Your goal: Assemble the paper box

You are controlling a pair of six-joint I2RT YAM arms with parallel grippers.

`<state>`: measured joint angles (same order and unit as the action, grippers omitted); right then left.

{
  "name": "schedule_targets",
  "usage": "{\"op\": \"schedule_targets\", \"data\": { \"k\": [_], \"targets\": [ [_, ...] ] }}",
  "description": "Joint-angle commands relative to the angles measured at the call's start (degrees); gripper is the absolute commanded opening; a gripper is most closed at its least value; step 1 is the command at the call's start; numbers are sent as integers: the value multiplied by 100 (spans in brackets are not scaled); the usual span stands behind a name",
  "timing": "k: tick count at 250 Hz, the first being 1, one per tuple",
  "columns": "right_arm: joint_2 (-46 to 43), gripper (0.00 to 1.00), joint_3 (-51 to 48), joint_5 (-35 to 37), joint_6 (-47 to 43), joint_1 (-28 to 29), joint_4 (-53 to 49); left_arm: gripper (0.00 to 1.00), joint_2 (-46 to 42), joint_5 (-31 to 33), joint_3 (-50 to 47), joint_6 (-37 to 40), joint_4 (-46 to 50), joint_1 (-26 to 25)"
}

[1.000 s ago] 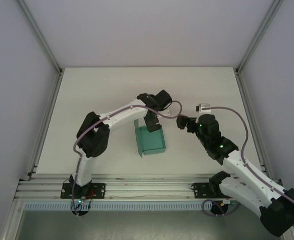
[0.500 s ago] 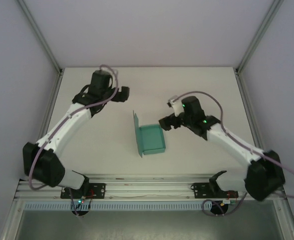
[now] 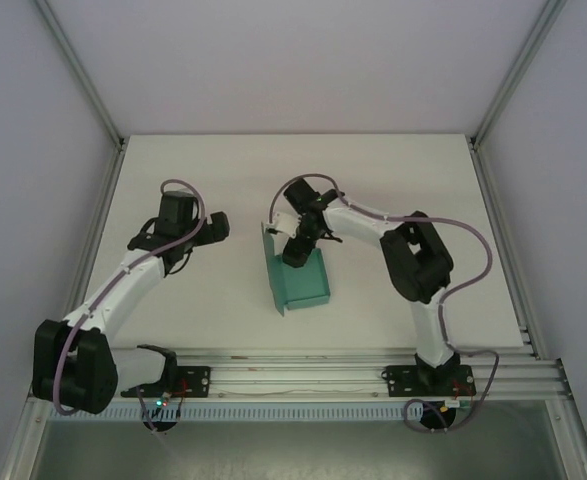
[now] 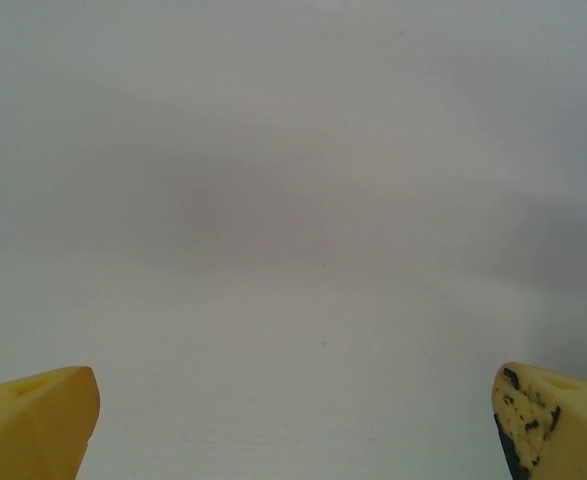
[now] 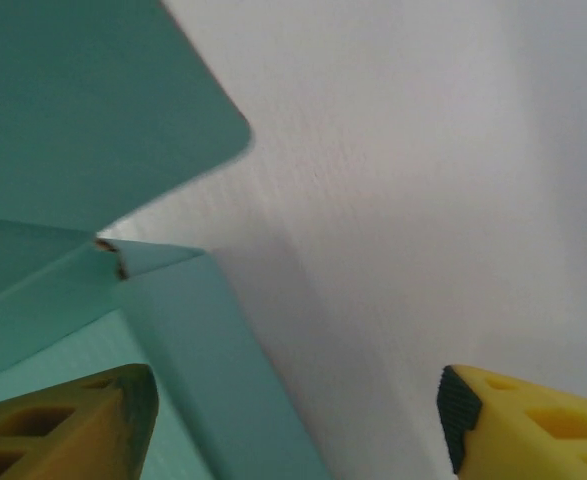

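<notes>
The teal-green paper box (image 3: 303, 285) lies mid-table as an open tray, with a tall flap (image 3: 270, 262) standing along its left side. My right gripper (image 3: 298, 250) hangs over the box's far end, open. In the right wrist view the right gripper (image 5: 298, 410) straddles a box wall (image 5: 188, 340): one yellow finger (image 5: 63, 430) is over the inside, the other (image 5: 533, 430) over the bare table. A rounded flap (image 5: 83, 100) rises beyond. My left gripper (image 3: 216, 228) is left of the box, apart from it. In its wrist view the left gripper (image 4: 293, 410) is open over bare table.
The white tabletop (image 3: 193, 170) is walled by pale panels on the left, right and back. An aluminium rail (image 3: 293, 378) with both arm bases runs along the near edge. The right arm's forearm (image 3: 373, 222) arches across the table right of the box.
The right gripper has swung left from beside the box onto its far end, and its jaws have narrowed. The left gripper has pulled away to the left. The box has stayed put.
</notes>
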<state>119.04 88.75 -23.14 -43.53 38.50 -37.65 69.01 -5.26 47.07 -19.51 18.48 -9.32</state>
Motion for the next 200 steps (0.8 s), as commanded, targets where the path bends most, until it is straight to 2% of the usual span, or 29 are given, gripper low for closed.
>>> {"op": "schedule_targets", "data": {
  "k": [1, 10, 27, 37, 86, 117, 171, 200],
  "targets": [
    [59, 66, 162, 428, 136, 37, -200, 100, -215, 182, -121, -129, -230, 62],
    [29, 62, 73, 545, 275, 50, -52, 100, -237, 207, -119, -137, -226, 62],
    [-90, 46, -195, 830, 614, 57, 389, 100, -270, 212, -128, -148, -222, 64],
    [-176, 43, -380, 1014, 848, 57, 656, 100, -277, 199, -131, -173, -230, 65],
    [-611, 40, -1072, 1783, 2413, 55, 1433, 100, -349, 184, -142, -229, -309, 62],
    [-824, 37, -1391, 2566, 3915, 61, 1399, 100, -371, 249, -119, -286, -283, 68],
    [-1230, 35, -2187, 3420, 6381, 219, 1294, 100, -374, 340, -93, -322, -282, 62],
    [-1398, 35, -2599, 3526, 7409, 341, 1391, 100, -356, 267, -81, -296, -300, 62]
  ]
}}
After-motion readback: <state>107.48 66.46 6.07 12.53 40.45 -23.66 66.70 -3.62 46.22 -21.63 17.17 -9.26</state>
